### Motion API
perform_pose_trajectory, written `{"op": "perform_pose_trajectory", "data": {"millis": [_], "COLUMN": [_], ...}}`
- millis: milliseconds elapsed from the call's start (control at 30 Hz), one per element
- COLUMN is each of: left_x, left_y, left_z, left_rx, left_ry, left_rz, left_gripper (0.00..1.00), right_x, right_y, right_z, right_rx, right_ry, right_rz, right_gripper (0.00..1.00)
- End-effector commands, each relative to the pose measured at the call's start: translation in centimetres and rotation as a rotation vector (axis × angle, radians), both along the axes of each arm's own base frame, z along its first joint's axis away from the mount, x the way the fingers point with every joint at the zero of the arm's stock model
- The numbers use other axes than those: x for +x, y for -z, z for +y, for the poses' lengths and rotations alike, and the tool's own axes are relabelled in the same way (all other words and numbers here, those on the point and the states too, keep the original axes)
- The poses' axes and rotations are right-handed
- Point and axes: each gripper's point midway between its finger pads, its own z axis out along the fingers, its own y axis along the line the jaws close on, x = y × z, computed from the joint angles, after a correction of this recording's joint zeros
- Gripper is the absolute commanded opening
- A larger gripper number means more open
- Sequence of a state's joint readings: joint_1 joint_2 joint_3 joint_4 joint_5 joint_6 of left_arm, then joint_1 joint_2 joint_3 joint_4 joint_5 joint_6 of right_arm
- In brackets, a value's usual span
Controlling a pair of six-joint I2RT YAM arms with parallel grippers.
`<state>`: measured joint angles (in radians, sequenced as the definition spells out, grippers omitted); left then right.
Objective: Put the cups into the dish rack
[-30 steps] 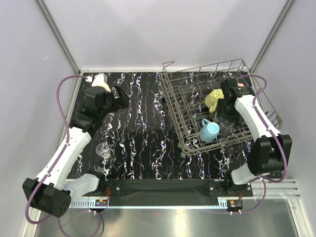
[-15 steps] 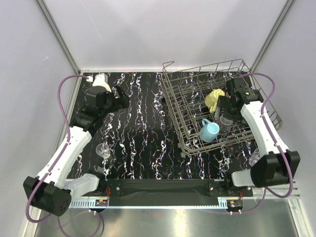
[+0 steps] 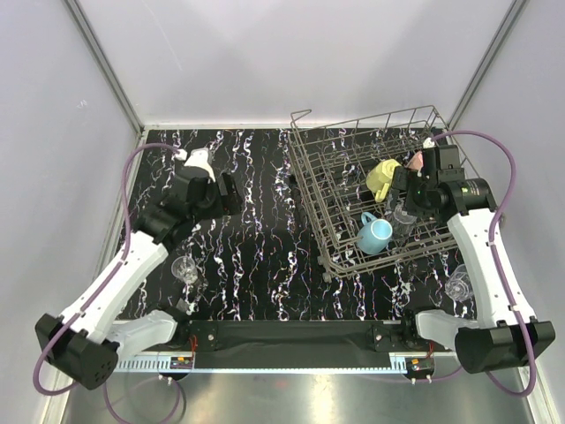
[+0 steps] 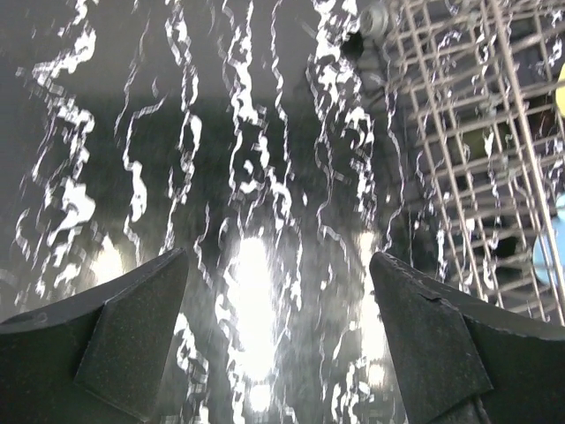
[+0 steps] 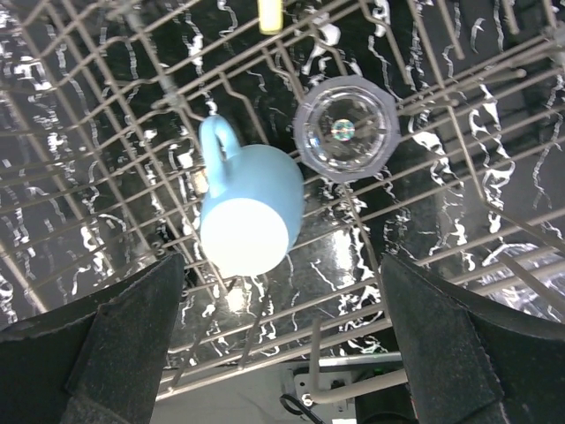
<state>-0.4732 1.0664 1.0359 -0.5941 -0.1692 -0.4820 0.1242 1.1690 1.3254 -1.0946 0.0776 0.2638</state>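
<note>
Cups are partly loaded. Below the right hand (image 5: pixel 281 265), whose fingers are spread wide and empty, a light blue mug (image 5: pixel 252 208) lies tilted in the dish rack (image 3: pixel 306 177), with a clear glass (image 5: pixel 346 128) just beside it. A pink mug (image 3: pixel 382 179) is partly hidden by that arm. The left hand (image 4: pixel 278 265) gapes over the worktop (image 4: pixel 132 132). A near-left glass (image 3: pixel 184 268) and a near-right glass (image 3: pixel 459 284) stand outside the rack. The right arm has swung right since a second ago, uncovering the latter.
</note>
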Motion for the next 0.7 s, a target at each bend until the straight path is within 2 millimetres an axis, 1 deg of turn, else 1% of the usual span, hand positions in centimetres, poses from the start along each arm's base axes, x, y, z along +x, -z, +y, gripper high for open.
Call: {"op": "perform_pose_trajectory", "data": {"millis": [0,67,100,133,200,233,300,333,367,433,500,567,667], "left_x": [-2.7,-3.7,-4.2,-4.6,-5.6,-6.1,-7.2,-7.4,-8.1,-8.3,-8.7,-8.8,-9.3], "left_y": [-1.6,-2.3,-1.9,-1.6,-0.4,0.7,2.8,3.3,4.6,5.7,7.4,8.7,9.9], "left_z": [1.6,2.7,3.3,4.3,5.9,7.4,8.8,9.3,9.8,10.0,10.4,10.7,11.4], "left_rx": [-0.022,-0.036,-0.032,-0.032,-0.01,0.025,0.091,0.112,0.151,0.163,0.209,0.252,0.303], "left_ry": [-0.032,-0.081,-0.103,-0.173,-0.254,-0.324,-0.374,-0.4,-0.415,-0.454,-0.487,-0.536,-0.603], "left_rz": [-0.008,-0.027,-0.011,-0.001,0.023,0.041,0.096,0.111,0.165,0.21,0.283,0.337,0.394], "left_gripper": [0.91,0.91,0.91,0.89,0.88,0.88,0.88,0.88,0.88,0.88,0.88,0.87,0.86], "right_x": [0.4,0.3,0.1,0.1,0.0,-0.1,-0.3,-0.5,-0.7,-0.9,-0.9,-0.9,-1.0], "right_y": [-1.8,-2.5,-2.7,-2.8,-2.7,-2.9,-3.3,-3.7,-4.1,-4.3,-4.5,-4.5,-4.3], "right_z": [0.9,1.1,1.2,1.3,1.3,1.3,1.4,1.4,1.4,1.4,1.3,1.2,1.4], "right_rx": [0.035,0.043,0.05,0.056,0.054,0.054,0.04,0.032,0.019,-0.002,-0.018,-0.023,-0.024], "right_ry": [-0.054,-0.065,-0.068,-0.074,-0.073,-0.074,-0.08,-0.083,-0.088,-0.096,-0.093,-0.089,-0.098], "right_rz": [-0.088,-0.108,-0.117,-0.126,-0.132,-0.141,-0.159,-0.174,-0.193,-0.203,-0.21,-0.206,-0.202], "right_gripper": [1.0,1.0,1.0,1.0,1.0,1.0,1.0,1.0,1.0,1.0,1.0,1.0,1.0]}}
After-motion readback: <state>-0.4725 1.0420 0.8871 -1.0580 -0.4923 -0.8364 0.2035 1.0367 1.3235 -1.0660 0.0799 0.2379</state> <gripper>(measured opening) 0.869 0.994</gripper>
